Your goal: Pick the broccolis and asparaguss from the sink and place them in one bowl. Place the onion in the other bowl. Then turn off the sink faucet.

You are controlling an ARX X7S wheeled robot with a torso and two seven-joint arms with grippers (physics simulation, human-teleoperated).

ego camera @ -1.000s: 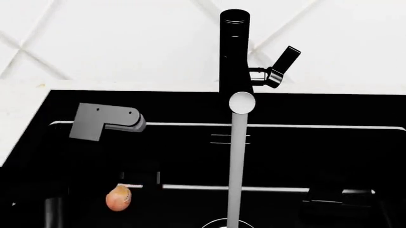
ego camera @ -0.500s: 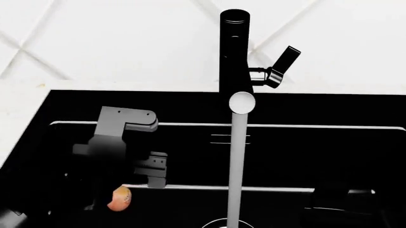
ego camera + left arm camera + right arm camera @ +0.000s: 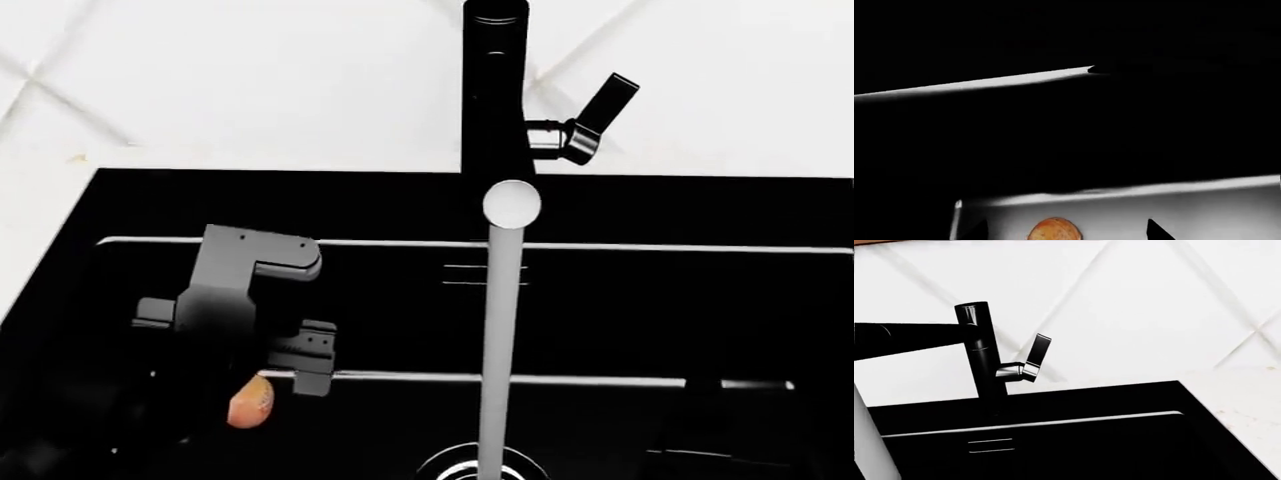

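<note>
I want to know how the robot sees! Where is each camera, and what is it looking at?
Head view: up on the robot's head, looking down into the black sink at the running water; its left arm shows above the onion.
Left wrist view: near the left gripper, facing the dark sink; only the onion is clear.
Right wrist view: on the right arm, facing the faucet and its handle; no fingers show.
Shared: both wrist-free views show the faucet; head and left wrist both show the onion.

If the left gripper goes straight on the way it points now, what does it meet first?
Most likely the onion, which lies right ahead of the left gripper on the sink floor; depth is unclear.
</note>
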